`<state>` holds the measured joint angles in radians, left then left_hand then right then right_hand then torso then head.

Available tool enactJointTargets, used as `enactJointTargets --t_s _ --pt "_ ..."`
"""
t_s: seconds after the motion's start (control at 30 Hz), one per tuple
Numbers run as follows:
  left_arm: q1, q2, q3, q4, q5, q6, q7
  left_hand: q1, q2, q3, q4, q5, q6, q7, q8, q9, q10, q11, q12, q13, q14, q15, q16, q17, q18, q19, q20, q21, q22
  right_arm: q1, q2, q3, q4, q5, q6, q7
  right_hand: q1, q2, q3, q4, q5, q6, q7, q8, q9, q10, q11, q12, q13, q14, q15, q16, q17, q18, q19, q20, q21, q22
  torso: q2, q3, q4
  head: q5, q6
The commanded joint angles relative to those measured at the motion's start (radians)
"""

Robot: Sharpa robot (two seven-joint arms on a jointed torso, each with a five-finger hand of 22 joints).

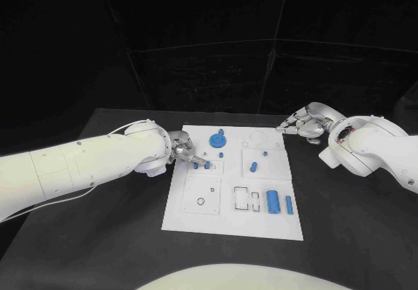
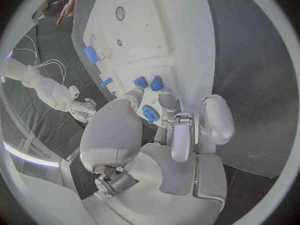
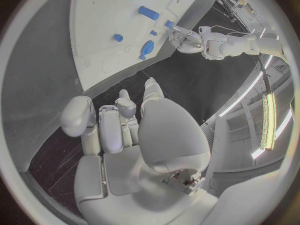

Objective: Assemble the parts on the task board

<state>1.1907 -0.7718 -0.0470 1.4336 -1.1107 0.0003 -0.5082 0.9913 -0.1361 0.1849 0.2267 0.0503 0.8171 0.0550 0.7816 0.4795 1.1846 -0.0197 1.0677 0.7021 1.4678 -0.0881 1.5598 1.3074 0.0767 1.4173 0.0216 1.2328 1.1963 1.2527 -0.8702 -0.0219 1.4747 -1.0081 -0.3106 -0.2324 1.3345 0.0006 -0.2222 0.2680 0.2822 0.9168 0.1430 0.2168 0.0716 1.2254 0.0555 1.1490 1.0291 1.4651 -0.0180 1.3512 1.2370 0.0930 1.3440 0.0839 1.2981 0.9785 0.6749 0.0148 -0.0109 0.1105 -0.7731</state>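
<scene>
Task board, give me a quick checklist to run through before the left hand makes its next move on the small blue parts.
1. Left hand over the task board, at its left edge: ok.
2. Left fingers holding a part: cannot tell; small blue parts sit right at the fingers.
3. Right hand off the board, at its far right corner: ok.
4. Right hand holding nothing, fingers curled: ok.
5. Blue cylinder lying on the board's near right area, clear of both hands: ok.
6. Round blue part on the far part of the board, untouched: ok.
</scene>
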Motion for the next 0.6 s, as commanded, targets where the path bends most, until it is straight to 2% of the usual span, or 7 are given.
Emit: enactJointTargets --t_s 0.03,0.13,0.2,0.33,0.43,0.53,0.6 --pt "0.002 -0.004 0.001 0.003 0.050 -0.086 0.029 0.016 0.005 -0.047 0.032 0.001 -0.029 0.012 -0.022 -0.017 -0.071 0.012 -0.075 -0.108 0.095 0.016 -0.005 0.228 0.016 -0.005 0.011 -0.016 -0.010 0.002 0.000 0.000 0.002 0.000 0.003 0.005 -0.010 -0.006 -0.014 0.008 0.028 -0.010 0.001 0.007 -0.001 -0.010 0.003 0.000 -0.002 0.038 -0.003 -0.006 -0.002 0.013 -0.007 -0.001 -0.006 -0.003 0.000 0.0004 -0.0005 0.000 0.002" --pt "0.003 -0.008 0.001 -0.001 0.087 -0.140 0.059 0.045 0.037 -0.079 0.059 0.008 -0.055 0.030 -0.042 -0.036 -0.125 0.030 -0.126 -0.145 0.074 0.030 -0.045 0.149 0.024 -0.021 0.023 -0.052 -0.044 0.002 -0.001 0.000 0.002 -0.002 0.002 0.006 -0.011 -0.008 -0.017 0.012 0.041 -0.012 0.001 0.009 -0.001 -0.011 0.003 0.000 -0.004 0.038 -0.003 -0.007 -0.002 0.013 -0.008 0.000 -0.008 -0.004 0.000 0.0003 -0.0004 -0.005 0.005" --pt "0.005 -0.009 0.001 -0.005 0.112 -0.163 0.082 0.087 0.060 -0.083 0.056 0.055 -0.091 0.047 -0.063 -0.054 -0.168 0.047 -0.164 -0.171 0.056 0.040 -0.082 0.085 0.035 -0.050 0.035 -0.112 -0.103 0.002 -0.001 0.000 0.001 -0.002 0.002 0.006 -0.011 -0.007 -0.018 0.013 0.044 -0.012 0.001 0.009 -0.001 -0.011 0.003 0.000 -0.004 0.038 -0.003 -0.006 -0.001 0.013 -0.008 0.000 -0.008 -0.005 0.000 0.0010 -0.0007 -0.006 0.007" --pt "0.008 -0.005 0.001 -0.010 0.140 -0.187 0.132 0.197 0.086 -0.072 0.021 0.082 -0.142 0.076 -0.096 -0.089 -0.238 0.076 -0.229 -0.220 -0.020 0.064 -0.227 -0.133 0.072 -0.144 0.055 -0.296 -0.276 0.002 0.000 0.000 0.001 -0.003 0.001 0.007 -0.011 -0.007 -0.018 0.014 0.046 -0.012 0.001 0.009 -0.001 -0.011 0.003 0.001 -0.003 0.038 -0.003 -0.006 -0.001 0.013 -0.008 0.000 -0.008 -0.005 0.000 0.0009 -0.0022 -0.007 0.008" --pt "0.009 0.000 0.001 -0.014 0.150 -0.203 0.192 0.268 0.100 -0.069 -0.004 0.079 -0.118 0.079 -0.105 -0.124 -0.242 0.081 -0.259 -0.264 -0.054 0.072 -0.323 -0.247 0.097 -0.195 0.065 -0.424 -0.389 0.002 0.002 0.000 0.001 -0.003 0.001 0.007 -0.011 -0.007 -0.018 0.014 0.046 -0.012 0.001 0.009 -0.001 -0.011 0.003 0.001 -0.003 0.038 -0.003 -0.006 0.000 0.013 -0.008 0.000 -0.008 -0.005 0.001 0.0012 -0.0016 -0.010 0.011" --pt "0.010 0.005 0.001 -0.019 0.154 -0.218 0.266 0.306 0.088 -0.074 -0.024 0.075 -0.110 0.084 -0.129 -0.156 -0.253 0.082 -0.281 -0.293 -0.055 0.073 -0.350 -0.274 0.101 -0.199 0.067 -0.466 -0.427 0.002 0.002 0.000 0.001 -0.003 0.000 0.007 -0.011 -0.007 -0.019 0.015 0.047 -0.013 0.001 0.009 -0.001 -0.010 0.003 0.002 -0.002 0.039 -0.003 -0.006 0.001 0.013 -0.008 0.000 -0.008 -0.004 0.000 0.0014 -0.0006 -0.012 0.012" --pt "0.011 0.010 0.001 -0.023 0.152 -0.232 0.328 0.332 0.080 -0.074 -0.038 0.074 -0.104 0.092 -0.155 -0.181 -0.273 0.089 -0.306 -0.316 -0.083 0.079 -0.409 -0.344 0.106 -0.217 0.071 -0.514 -0.466 0.002 0.002 0.000 0.001 -0.003 0.000 0.007 -0.011 -0.007 -0.019 0.015 0.047 -0.013 0.001 0.009 -0.001 -0.010 0.003 0.002 -0.002 0.039 -0.003 -0.006 0.001 0.013 -0.008 0.000 -0.008 -0.004 0.000 0.0016 -0.0012 -0.013 0.013"
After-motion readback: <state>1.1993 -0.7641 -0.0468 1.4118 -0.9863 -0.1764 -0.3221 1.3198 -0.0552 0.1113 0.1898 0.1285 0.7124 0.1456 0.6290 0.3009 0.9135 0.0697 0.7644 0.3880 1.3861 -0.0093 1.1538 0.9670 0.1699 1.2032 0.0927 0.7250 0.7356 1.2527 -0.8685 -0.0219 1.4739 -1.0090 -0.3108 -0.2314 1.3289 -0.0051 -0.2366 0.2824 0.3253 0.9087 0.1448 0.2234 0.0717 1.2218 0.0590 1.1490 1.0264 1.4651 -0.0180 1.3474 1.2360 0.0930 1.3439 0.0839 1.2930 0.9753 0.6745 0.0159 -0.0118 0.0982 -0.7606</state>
